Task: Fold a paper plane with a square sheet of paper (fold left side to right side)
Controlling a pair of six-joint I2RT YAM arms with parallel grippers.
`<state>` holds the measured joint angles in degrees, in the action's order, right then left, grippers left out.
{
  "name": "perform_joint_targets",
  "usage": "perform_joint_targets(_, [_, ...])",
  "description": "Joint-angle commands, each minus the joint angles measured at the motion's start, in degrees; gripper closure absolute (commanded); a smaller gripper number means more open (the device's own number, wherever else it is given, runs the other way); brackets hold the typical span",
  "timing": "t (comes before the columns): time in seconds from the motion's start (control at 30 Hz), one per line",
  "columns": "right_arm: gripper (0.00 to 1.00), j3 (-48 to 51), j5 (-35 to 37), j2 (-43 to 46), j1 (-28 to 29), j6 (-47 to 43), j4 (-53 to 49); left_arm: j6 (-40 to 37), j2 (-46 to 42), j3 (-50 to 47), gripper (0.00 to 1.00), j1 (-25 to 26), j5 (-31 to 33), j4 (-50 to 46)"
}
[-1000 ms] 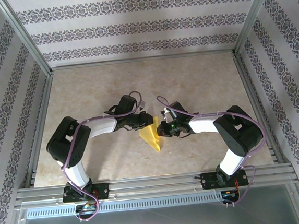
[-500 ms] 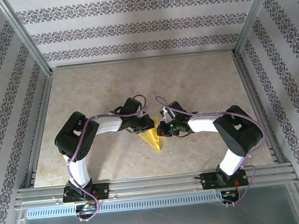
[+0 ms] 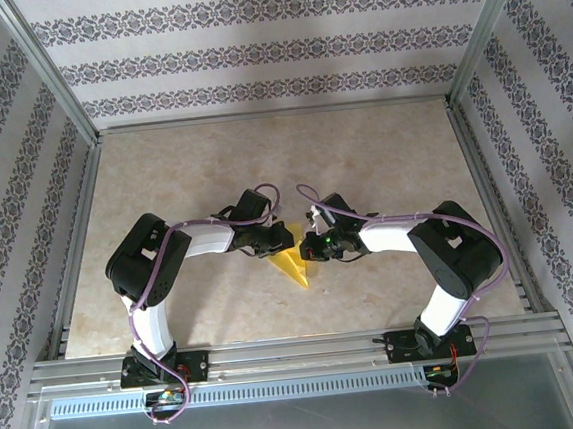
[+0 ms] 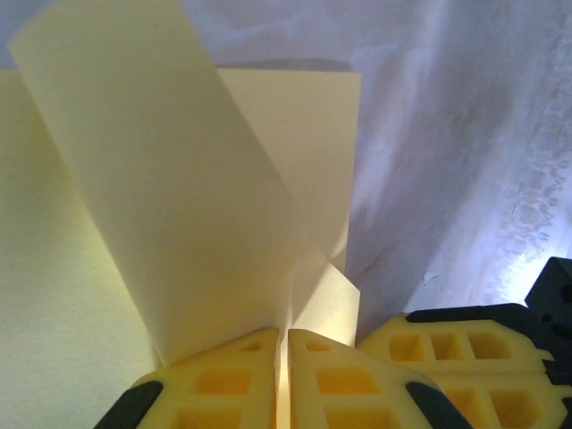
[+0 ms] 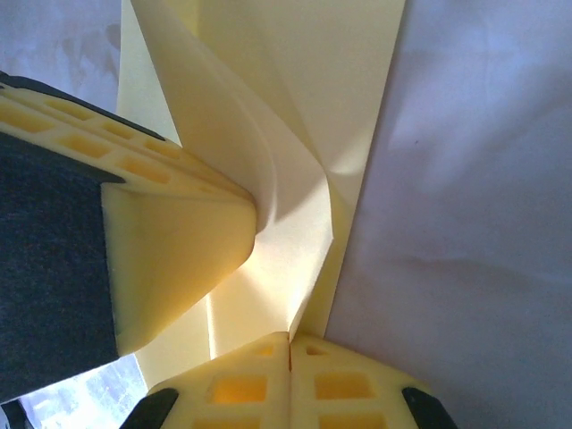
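Near the centre of the overhead view, two robot arms meet over a partly folded yellow paper [image 3: 293, 265] lying on the pale counter [image 3: 183, 173]. At the bottom of its wrist view, the left claw [image 4: 282, 362] is pinched shut on a raised, curling flap, seemingly to carry that side rightward. The right claw [image 5: 289, 362] is likewise closed, nipping the sheet's edge, probably to anchor it during the fold.

Matt paper [image 4: 161, 179] — thin, smooth marbled table [image 3: 383, 166]
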<state>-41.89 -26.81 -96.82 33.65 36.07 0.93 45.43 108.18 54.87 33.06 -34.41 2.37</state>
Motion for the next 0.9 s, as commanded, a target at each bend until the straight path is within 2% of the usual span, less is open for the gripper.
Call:
perform_joint_targets(0.0, [0.97,-0.5,2.87,-1.38,0.51,-0.48,-4.18,-0.09,1.13,-1.82,0.89,0.19,1.45,-0.57])
perform_joint_targets(0.17, [0.91,-1.73,0.79,0.57,-0.28,0.72,-3.38,0.08,1.19,-2.26,0.9,0.17,1.62,-0.35])
perform_joint_targets(0.47, [0.73,-2.52,-1.45,8.33,-3.02,2.16,-5.86,0.07,1.26,-2.53,0.91,0.19,1.58,-0.14])
perform_joint_targets(0.57, [0.71,-1.44,-2.07,11.14,-4.28,1.81,-7.81,0.1,1.29,-2.51,0.91,0.24,1.63,0.0])
perform_joint_targets(0.63, [0.73,0.09,-4.07,13.05,-4.89,2.1,-7.52,0.1,1.25,-2.52,0.91,0.17,1.59,-0.05])
perform_joint_targets(0.77, [0.9,3.54,-12.71,15.46,-4.63,4.98,-4.54,0.0,1.38,-2.49,0.91,0.17,1.63,-0.1])
perform_joint_targets(0.87, [1.0,5.85,-16.29,15.72,-2.46,7.45,-2.64,0.0,1.4,-2.29,0.91,0.16,1.61,-0.09])
